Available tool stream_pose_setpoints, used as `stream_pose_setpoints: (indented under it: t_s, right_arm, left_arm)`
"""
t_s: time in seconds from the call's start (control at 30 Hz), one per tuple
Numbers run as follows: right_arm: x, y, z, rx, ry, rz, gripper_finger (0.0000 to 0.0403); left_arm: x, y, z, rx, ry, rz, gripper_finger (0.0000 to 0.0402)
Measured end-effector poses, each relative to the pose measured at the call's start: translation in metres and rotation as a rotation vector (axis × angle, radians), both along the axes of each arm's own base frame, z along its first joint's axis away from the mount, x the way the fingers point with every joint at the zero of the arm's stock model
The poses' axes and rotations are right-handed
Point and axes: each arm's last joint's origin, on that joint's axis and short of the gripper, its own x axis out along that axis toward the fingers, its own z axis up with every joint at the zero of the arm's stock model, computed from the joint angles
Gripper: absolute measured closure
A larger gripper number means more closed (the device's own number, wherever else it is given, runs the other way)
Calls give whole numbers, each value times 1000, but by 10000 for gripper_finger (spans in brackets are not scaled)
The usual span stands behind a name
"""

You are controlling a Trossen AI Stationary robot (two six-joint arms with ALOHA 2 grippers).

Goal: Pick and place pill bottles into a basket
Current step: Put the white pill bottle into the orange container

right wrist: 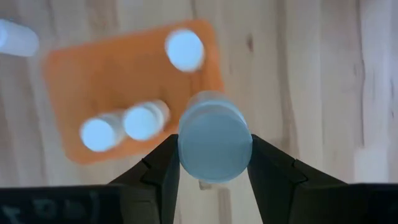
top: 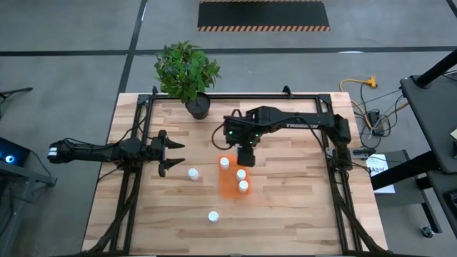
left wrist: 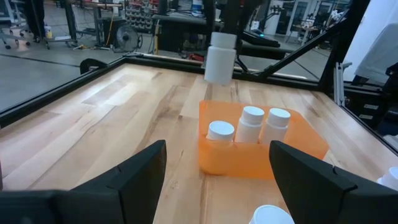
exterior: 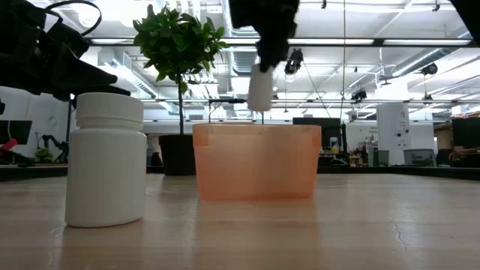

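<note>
High view: right gripper (top: pixel 246 154) hangs over the far right corner of the orange basket (top: pixel 230 190), clamped on a pill bottle that its own body hides here. Three bottles stand in the basket: one at the far left (top: pixel 224 163), two along the right side (top: pixel 241 174) (top: pixel 243 186). Two loose bottles are on the table, one left of the basket (top: pixel 193 173), one nearer (top: pixel 213 215). Left gripper (top: pixel 168 153) waits left of the basket, fingers apart, holding nothing; it is the closer arm to the left loose bottle.

Low view: held bottle (exterior: pixel 260 88) is upright, long axis vertical, well clear above the basket rim (exterior: pixel 256 129). A loose bottle (exterior: pixel 105 161) stands close to the camera. A potted plant (exterior: pixel 178 67) is behind.

Left wrist view: held bottle (left wrist: pixel 219 59) sits over the basket's far rim (left wrist: pixel 292 134), with three caps showing inside. A loose bottle is partly seen between this arm's spread fingers (left wrist: pixel 134 180).

Right wrist view: the jaws pinch the held bottle (right wrist: pixel 214 144) from both sides. The basket floor (right wrist: pixel 112 74) lies below and off to one side, so the bottle looks only partly over the rim.

Judgement: the drop needs a small shift inward toward the basket's free space, then straight down.

Count: six bottles (three in, one held, two loose), one basket.
</note>
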Motion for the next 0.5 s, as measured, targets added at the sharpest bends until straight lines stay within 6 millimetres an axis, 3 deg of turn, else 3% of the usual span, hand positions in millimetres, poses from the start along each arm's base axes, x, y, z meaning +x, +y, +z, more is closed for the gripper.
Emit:
stream_pose_setpoints:
  t_s: [0.17, 0.5]
  right_arm:
    - [14, 9, -10, -4, 27, 44, 261]
    - [12, 15, -36, -5, 105, 79, 261]
  left_arm:
    - [0, 0, 0, 0, 0, 0, 134]
    - [0, 0, 0, 0, 0, 0, 134]
